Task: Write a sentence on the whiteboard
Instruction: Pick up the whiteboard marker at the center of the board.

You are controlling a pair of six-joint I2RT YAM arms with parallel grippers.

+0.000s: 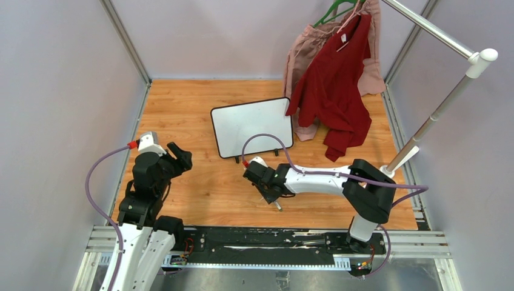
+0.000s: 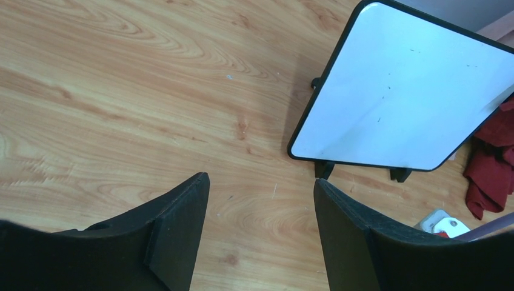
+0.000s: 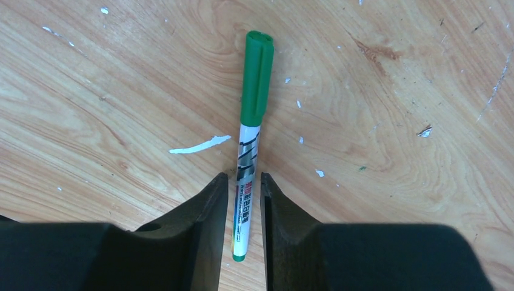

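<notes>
Our right claw (image 3: 244,180) stands narrowly apart astride the green marker (image 3: 255,85) lying on the worktop (image 3: 394,133); we should centre, then close squarely on the barrel; our left claw (image 2: 260,180) gapes empty; the whiteboard (image 1: 251,126) stands blank just beyond.

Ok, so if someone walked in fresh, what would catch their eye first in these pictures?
Probably the dark red garment hanging from the rack at the far right. Then the whiteboard, propped mid-table with no writing on it, and the capped green marker lying flat on the table, the right gripper straddling it with a finger on either side.
</notes>
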